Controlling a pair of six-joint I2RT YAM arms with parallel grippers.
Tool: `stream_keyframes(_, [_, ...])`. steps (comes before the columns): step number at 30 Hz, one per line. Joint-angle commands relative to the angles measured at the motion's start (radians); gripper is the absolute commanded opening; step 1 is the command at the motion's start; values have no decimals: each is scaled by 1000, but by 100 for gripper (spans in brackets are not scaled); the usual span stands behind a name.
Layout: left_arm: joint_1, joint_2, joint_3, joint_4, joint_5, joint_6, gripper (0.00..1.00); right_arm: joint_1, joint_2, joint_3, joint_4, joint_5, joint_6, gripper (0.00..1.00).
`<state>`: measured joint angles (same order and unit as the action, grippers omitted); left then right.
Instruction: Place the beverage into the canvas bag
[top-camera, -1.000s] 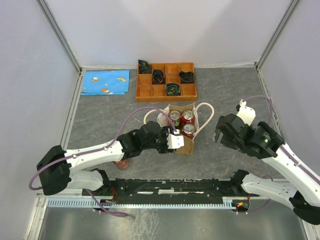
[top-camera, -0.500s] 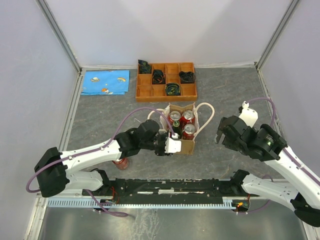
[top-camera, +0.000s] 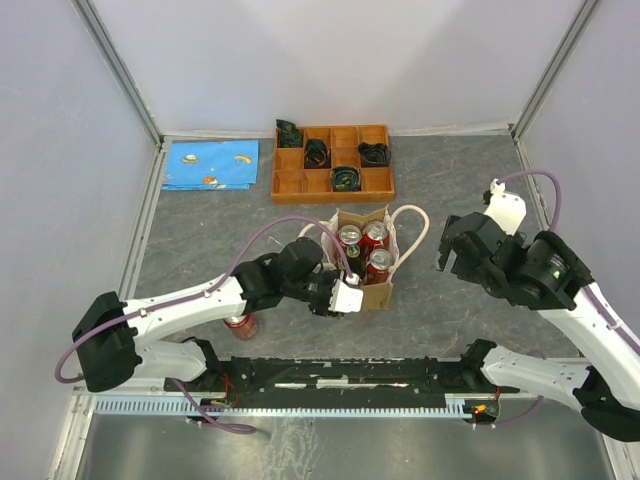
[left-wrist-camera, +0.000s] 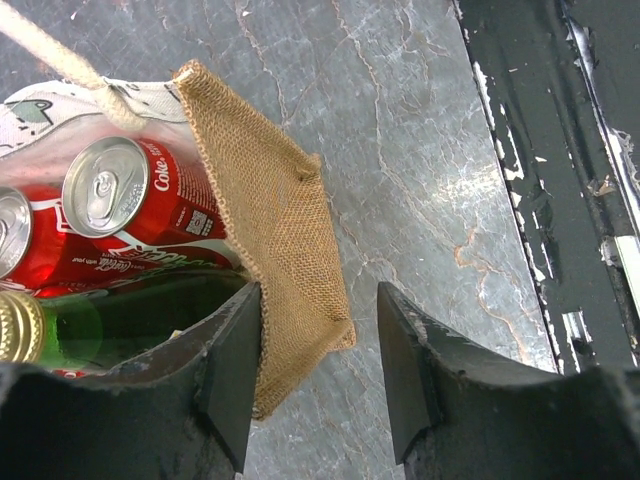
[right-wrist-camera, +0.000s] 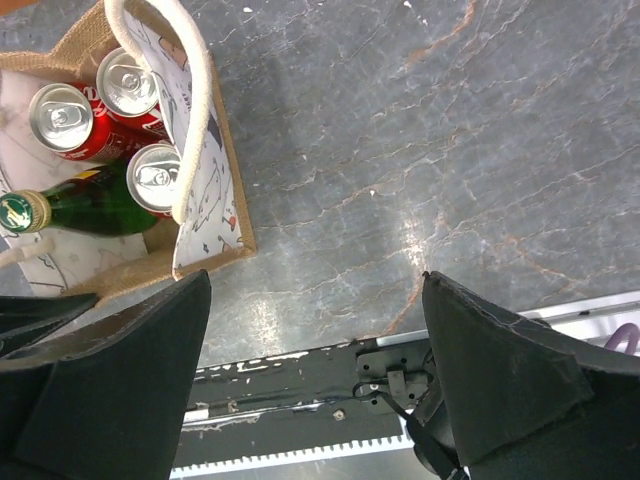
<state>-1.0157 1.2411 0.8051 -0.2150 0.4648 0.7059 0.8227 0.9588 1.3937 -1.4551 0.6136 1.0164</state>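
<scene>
Left pincer (left-wrist-camera: 318, 300), partly open, straddles the near wall of the canvas bag (left-wrist-camera: 285, 215); right pincer (right-wrist-camera: 315, 280) gapes wide, empty. Inside: three red cans (right-wrist-camera: 62, 117), one green bottle (right-wrist-camera: 85, 205).

Cans (top-camera: 364, 245) + btl (right-wrist-camera: 82, 205) in canvas bag (top-camera: 375, 295); tray (top-camera: 332, 197) behind, cloth (top-camera: 210, 165) back-L.

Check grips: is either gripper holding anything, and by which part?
Nothing clamped. Left gripper straddles the bag's burlap edge with its jaws apart. Right gripper is open and empty.
</scene>
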Motion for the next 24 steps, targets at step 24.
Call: stream_keyframes(24, [477, -202, 323, -134, -170, -701, 87, 0, 203, 115, 223, -23, -259, 95])
